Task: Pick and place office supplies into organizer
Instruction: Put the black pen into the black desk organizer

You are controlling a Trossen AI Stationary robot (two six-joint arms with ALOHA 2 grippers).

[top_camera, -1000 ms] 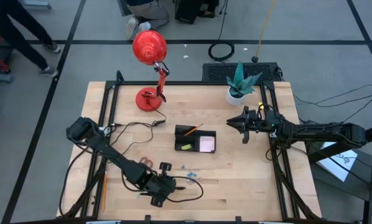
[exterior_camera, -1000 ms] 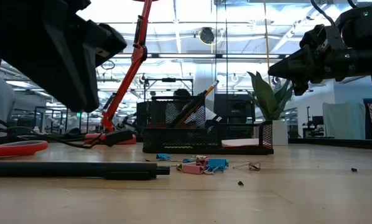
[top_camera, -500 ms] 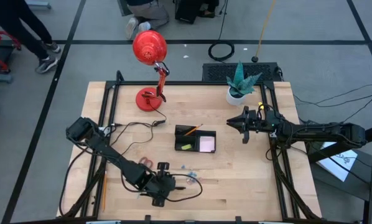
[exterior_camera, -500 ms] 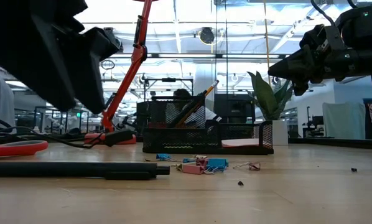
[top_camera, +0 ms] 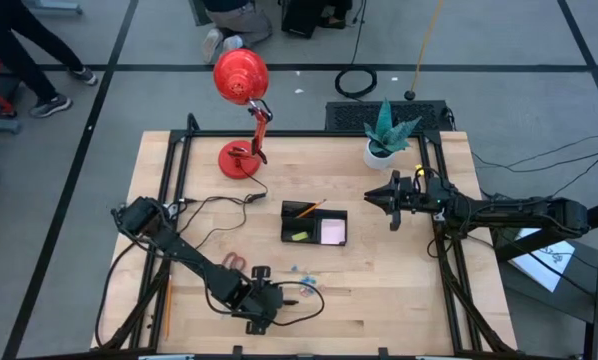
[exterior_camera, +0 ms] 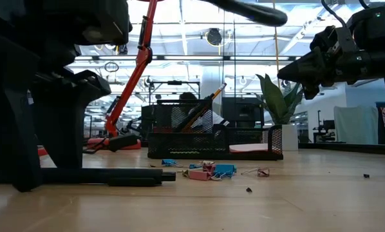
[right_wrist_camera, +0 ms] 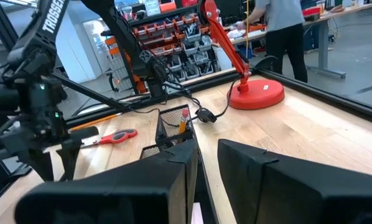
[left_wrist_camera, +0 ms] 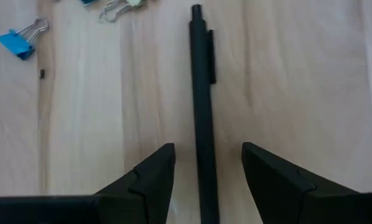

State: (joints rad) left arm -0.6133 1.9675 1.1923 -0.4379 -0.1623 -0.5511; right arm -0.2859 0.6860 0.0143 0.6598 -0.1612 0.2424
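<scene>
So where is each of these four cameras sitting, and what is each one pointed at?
High view: overhead, straight down on the table and both arms.
Low view: at tabletop height, facing the organizer; left gripper close.
Left wrist view: above a black pen lying between its open fingers.
Right wrist view: across the table past its own fingers.
Low and right wrist views share the red lamp.

High cam looks straight down on the whole table (top_camera: 399, 280), arms at frame left and right. Low cam sits at tabletop level, facing across to the tray (exterior_camera: 215, 143) at frame center. Left wrist cam looks down, close on the pen (left_wrist_camera: 203, 118). Right wrist cam faces across the table; shares tray w/ high and low.
</scene>
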